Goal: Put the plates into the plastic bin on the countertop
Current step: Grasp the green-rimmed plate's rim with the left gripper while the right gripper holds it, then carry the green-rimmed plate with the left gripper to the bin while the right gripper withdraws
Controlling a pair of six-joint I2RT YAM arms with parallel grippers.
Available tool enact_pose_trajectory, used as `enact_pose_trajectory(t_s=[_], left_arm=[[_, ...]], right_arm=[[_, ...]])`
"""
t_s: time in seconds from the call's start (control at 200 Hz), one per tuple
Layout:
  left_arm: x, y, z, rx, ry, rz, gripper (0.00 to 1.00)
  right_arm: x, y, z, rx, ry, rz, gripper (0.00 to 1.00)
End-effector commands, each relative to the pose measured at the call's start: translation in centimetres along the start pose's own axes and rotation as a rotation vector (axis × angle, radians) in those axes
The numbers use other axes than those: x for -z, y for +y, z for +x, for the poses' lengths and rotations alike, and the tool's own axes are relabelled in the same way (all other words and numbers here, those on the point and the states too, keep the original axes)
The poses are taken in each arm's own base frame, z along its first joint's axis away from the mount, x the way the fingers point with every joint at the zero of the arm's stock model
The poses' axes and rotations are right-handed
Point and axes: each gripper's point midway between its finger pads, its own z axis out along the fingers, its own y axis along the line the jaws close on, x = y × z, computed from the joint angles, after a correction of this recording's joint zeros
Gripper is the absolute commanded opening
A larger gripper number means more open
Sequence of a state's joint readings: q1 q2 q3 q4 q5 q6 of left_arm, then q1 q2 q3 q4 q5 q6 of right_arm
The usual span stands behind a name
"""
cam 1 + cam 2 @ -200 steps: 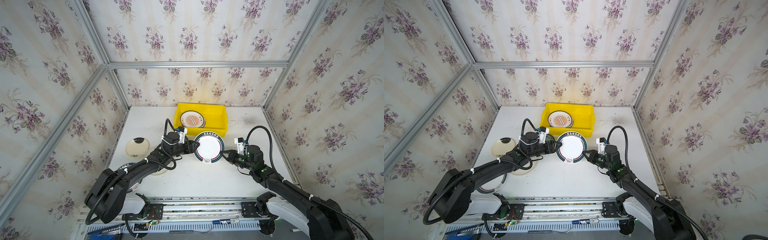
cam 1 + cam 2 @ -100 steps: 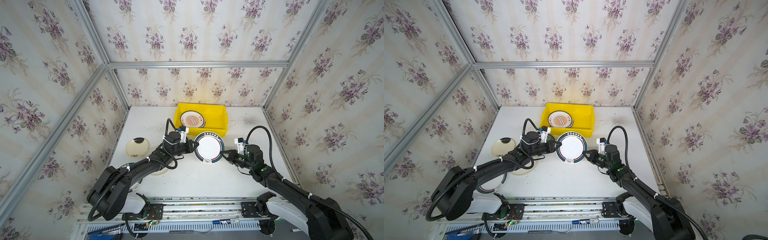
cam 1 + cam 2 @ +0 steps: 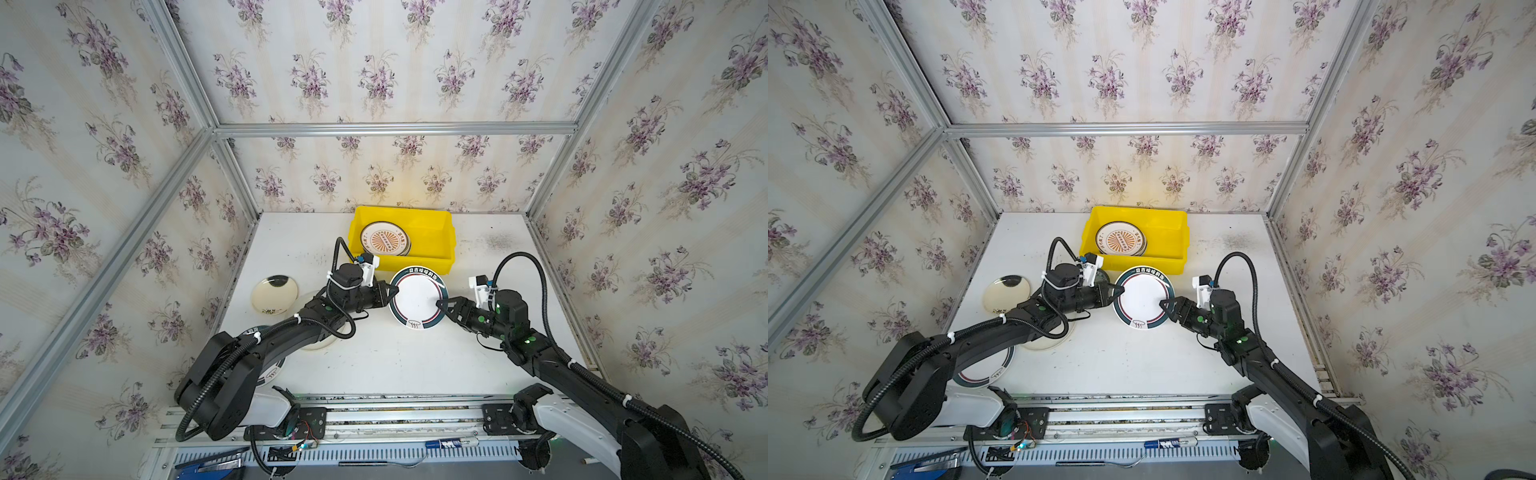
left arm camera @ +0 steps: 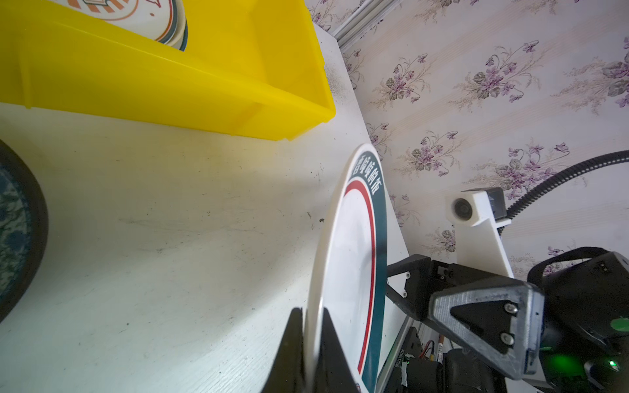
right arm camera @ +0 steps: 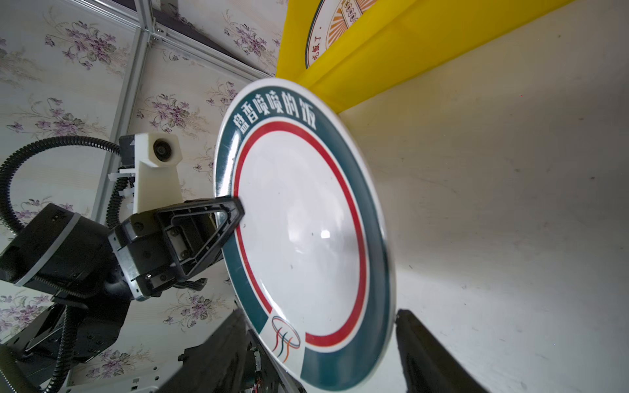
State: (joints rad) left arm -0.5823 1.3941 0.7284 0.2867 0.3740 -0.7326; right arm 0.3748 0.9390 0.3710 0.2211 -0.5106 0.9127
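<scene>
A white plate (image 3: 417, 297) with a dark green rim and a red ring hangs tilted above the countertop (image 3: 395, 365), just in front of the yellow plastic bin (image 3: 432, 232). My left gripper (image 3: 390, 291) is shut on its left rim; the left wrist view shows both fingers pinching the edge (image 4: 311, 311). My right gripper (image 3: 440, 301) is open, and in the right wrist view its fingers stand apart on either side of the plate's right rim (image 5: 320, 313). Inside the bin lies an orange sunburst plate (image 3: 384, 239) on top of others.
A cream plate (image 3: 274, 294) lies at the left. A white plate (image 3: 1050, 343) and a green-rimmed plate (image 3: 984, 372) are partly hidden under the left arm. A dark patterned plate (image 4: 13, 231) lies near the bin's front. Walls with aluminium rails enclose the table.
My right gripper's jaws have opened off the plate's right rim. My left gripper has closed on the left rim. The plate has hardly moved.
</scene>
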Motion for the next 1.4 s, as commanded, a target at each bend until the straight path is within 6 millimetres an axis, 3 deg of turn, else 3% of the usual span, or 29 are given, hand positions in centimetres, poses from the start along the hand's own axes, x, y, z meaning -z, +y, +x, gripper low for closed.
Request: enact_pose_trajectory(t_s=[0.0, 0.12, 0.475, 0.865, 1.099, 1.394], left_arm=[[-0.1, -0.6, -0.9, -0.016, -0.021, 0.016, 0.0], [0.0, -0.4, -0.9, -0.013, -0.022, -0.004, 0.0], [0.3, -0.3, -2.8, -0.033, -0.061, -0.07, 0.0], [0.2, -0.2, -4.3, -0.033, -0.082, -0.094, 0.0], [1.3, 0.4, -7.5, -0.04, -0.154, -0.128, 0.0], [3.8, 1.6, -14.0, -0.046, -0.303, -0.192, 0.0]], right_arm=[[0.1, 0.2, -0.3, 0.03, -0.009, 0.009, 0.79], [0.4, -0.4, -0.1, 0.029, -0.015, 0.032, 0.89], [1.8, -0.5, -0.5, 0.128, -0.045, 0.1, 0.99], [2.8, -0.4, -1.0, 0.189, -0.13, 0.074, 1.0], [2.7, 0.5, -0.1, 0.202, -0.071, 0.036, 1.0], [2.8, 1.4, -0.2, 0.241, -0.074, 0.0, 1.0]])
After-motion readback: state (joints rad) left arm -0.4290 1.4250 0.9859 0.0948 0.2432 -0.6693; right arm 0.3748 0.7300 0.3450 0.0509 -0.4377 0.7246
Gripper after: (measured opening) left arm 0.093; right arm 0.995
